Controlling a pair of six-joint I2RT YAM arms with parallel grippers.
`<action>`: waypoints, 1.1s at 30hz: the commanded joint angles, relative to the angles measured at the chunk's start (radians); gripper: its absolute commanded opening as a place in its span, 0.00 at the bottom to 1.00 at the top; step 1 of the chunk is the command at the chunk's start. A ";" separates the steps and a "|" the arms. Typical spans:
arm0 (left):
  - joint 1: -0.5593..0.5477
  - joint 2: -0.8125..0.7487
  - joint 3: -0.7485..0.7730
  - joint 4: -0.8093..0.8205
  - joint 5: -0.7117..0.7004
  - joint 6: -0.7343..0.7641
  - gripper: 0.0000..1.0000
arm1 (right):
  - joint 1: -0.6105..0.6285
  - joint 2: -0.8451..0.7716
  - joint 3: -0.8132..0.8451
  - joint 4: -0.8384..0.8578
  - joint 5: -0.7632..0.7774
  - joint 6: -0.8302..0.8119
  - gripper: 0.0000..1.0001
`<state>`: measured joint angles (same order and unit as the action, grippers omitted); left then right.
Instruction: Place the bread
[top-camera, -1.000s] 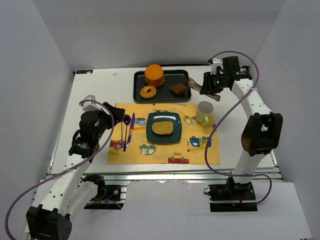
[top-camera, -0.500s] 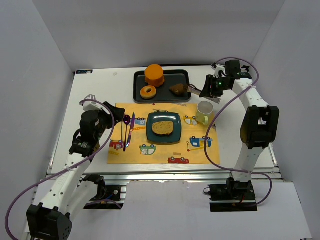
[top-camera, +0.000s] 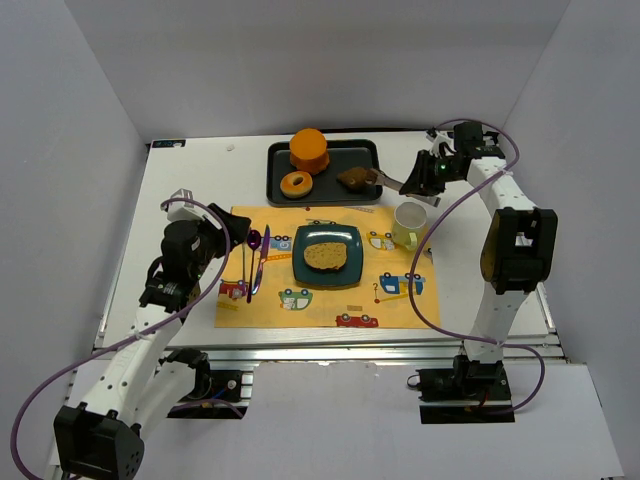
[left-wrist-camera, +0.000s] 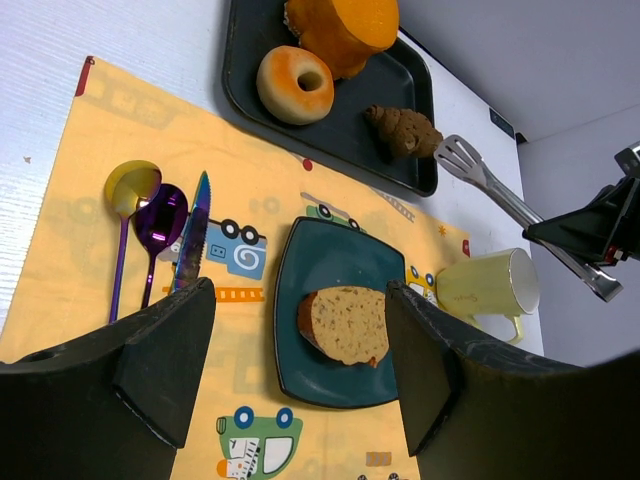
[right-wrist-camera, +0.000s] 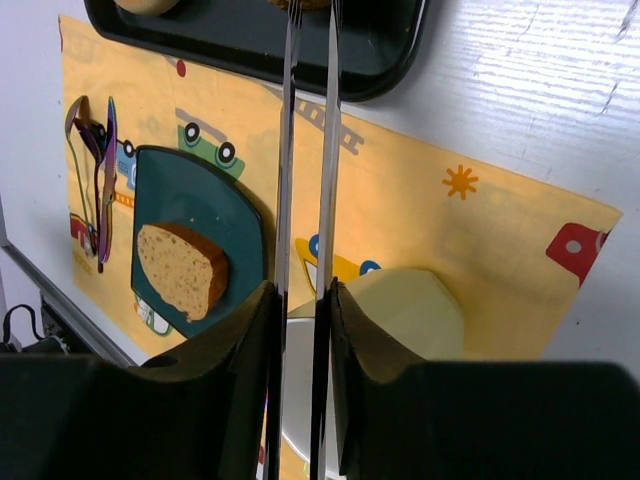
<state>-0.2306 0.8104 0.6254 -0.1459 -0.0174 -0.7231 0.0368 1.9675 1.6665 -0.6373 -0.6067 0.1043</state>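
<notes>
On the plate (top-camera: 303, 236), the bread (top-camera: 326, 256) lay flat, long axis left-right. Beyond the plate, the tray (top-camera: 340, 158) held a doughnut (top-camera: 296, 184), an orange cylinder (top-camera: 309, 150) and a pastry (top-camera: 354, 179). The left tool (left-wrist-camera: 298, 290) gaped wide, empty; the right tool (right-wrist-camera: 300, 300) clamped tongs (right-wrist-camera: 327, 150).

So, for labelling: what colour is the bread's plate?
Dark teal plate, best in left wrist view.

bread (top-camera: 325, 256): oval slice, speckled tan face, darker brown crust edge. Lies flat, face up, near centre of the dark teal plate (top-camera: 308, 277).
</notes>
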 joint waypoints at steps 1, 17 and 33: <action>0.004 -0.001 0.020 0.011 0.000 0.004 0.78 | -0.011 -0.024 0.027 0.048 -0.034 0.002 0.10; 0.004 -0.002 0.011 0.014 0.002 0.005 0.78 | 0.001 -0.404 -0.330 -0.097 -0.329 -0.325 0.00; 0.002 -0.011 0.004 0.025 0.007 -0.002 0.78 | 0.048 -0.483 -0.487 -0.058 -0.291 -0.348 0.02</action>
<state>-0.2306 0.8288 0.6254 -0.1295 -0.0143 -0.7231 0.0826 1.5150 1.1587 -0.7250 -0.8845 -0.2188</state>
